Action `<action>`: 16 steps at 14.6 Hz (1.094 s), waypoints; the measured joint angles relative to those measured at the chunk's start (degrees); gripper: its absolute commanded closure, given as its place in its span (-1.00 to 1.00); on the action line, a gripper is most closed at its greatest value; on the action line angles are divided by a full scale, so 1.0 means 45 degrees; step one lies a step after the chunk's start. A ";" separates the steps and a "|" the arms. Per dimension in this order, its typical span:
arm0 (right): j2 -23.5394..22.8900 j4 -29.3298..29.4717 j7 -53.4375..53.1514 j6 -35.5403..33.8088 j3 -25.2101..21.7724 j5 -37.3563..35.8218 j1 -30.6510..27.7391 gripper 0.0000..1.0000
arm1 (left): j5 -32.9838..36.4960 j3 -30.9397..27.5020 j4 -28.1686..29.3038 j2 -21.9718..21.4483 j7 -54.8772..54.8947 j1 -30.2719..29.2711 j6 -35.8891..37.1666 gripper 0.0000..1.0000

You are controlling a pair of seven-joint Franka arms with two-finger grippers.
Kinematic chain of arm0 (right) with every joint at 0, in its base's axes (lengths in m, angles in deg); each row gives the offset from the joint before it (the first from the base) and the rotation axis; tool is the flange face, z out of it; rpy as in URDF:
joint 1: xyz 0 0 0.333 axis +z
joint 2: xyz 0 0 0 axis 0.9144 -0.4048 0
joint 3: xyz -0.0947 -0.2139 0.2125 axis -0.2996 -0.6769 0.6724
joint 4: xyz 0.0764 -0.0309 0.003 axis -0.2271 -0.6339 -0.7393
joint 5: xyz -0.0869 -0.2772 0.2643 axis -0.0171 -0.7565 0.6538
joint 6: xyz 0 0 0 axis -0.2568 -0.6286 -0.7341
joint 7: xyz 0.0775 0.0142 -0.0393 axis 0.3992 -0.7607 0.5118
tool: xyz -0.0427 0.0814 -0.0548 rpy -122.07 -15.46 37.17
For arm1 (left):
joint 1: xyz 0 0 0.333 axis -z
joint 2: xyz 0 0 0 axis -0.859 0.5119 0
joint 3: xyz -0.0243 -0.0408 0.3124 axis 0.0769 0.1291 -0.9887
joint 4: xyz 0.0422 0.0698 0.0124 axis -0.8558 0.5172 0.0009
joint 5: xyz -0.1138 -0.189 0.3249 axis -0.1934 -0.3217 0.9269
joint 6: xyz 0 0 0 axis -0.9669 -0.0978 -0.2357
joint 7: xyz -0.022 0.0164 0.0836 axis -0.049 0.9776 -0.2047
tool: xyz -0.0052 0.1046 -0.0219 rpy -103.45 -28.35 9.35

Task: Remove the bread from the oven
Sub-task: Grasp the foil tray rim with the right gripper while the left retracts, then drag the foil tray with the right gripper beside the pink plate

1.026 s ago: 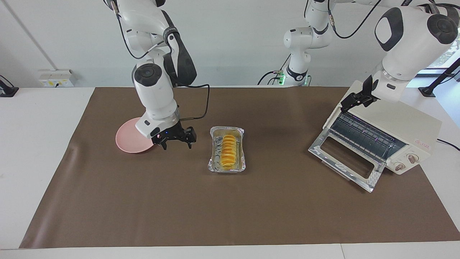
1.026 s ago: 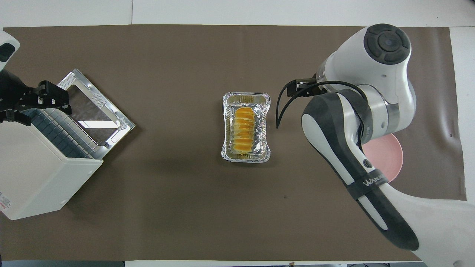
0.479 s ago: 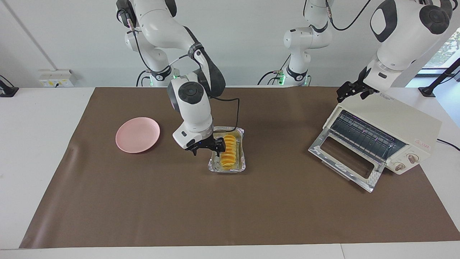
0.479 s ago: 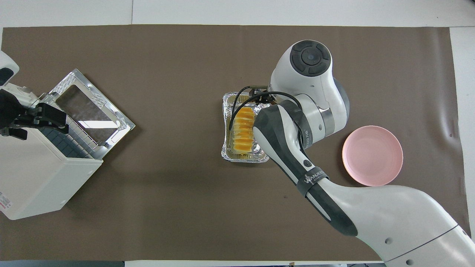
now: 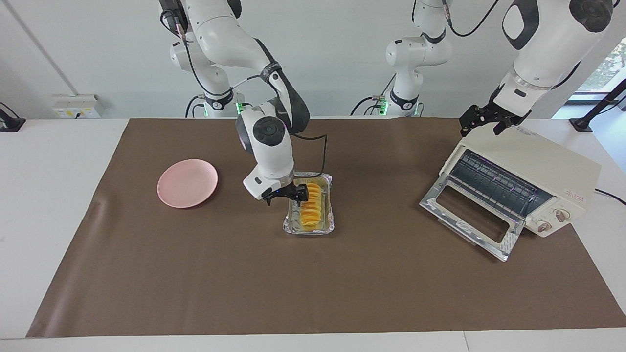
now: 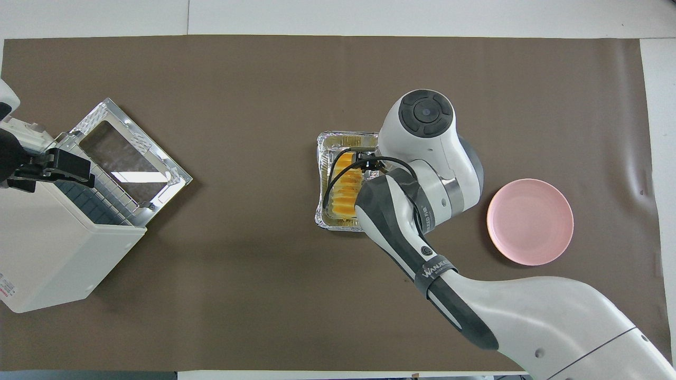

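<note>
The bread point(image 5: 311, 211) is a ridged golden-yellow loaf lying in a crinkled foil tray point(image 5: 308, 229) mid-table; it also shows in the overhead view point(image 6: 344, 186). My right gripper point(image 5: 287, 195) is open and low over the tray's edge toward the right arm's end, with one finger point(image 5: 302, 192) at the bread's end farther from the robots. I cannot tell whether it touches. The cream-white oven point(image 5: 540, 164) stands at the left arm's end with its glass door point(image 5: 470, 219) dropped open and its rack bare. My left gripper point(image 5: 487, 120) is open, up over the oven's top.
A pink plate point(image 5: 187, 183) lies on the brown mat toward the right arm's end, apart from the tray. In the overhead view the right arm's wrist point(image 6: 425, 140) covers part of the foil tray point(image 6: 323, 158). The oven point(image 6: 50, 248) stands at the mat's left edge there.
My right gripper swung down from between the pink plate and the foil tray and settled at the bread's end. My left gripper shifted only a little above the oven's top.
</note>
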 measured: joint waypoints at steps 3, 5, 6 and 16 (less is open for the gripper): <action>0.0296 -0.0901 -0.0519 0.0491 0.0006 0.0000 0.0391 -0.95 | -0.0007 0.0002 0.0009 0.0026 0.0065 0.0000 -0.0040 -1.00; 0.0427 -0.1172 -0.0564 0.0530 0.0001 0.0001 0.0450 -0.65 | -0.0007 0.0002 0.0022 0.0026 0.0076 0.0000 -0.0040 -1.00; 0.0487 -0.1272 -0.0564 0.0533 -0.0024 0.0000 0.0438 -0.50 | -0.0007 0.0002 0.0033 0.0026 0.0077 0.0000 -0.0040 -1.00; 0.0636 -0.2334 -0.0574 0.2369 -0.0085 0.0359 0.0374 1.00 | -0.0014 0.0079 0.0085 0.0028 0.0084 0.0039 -0.0048 -1.00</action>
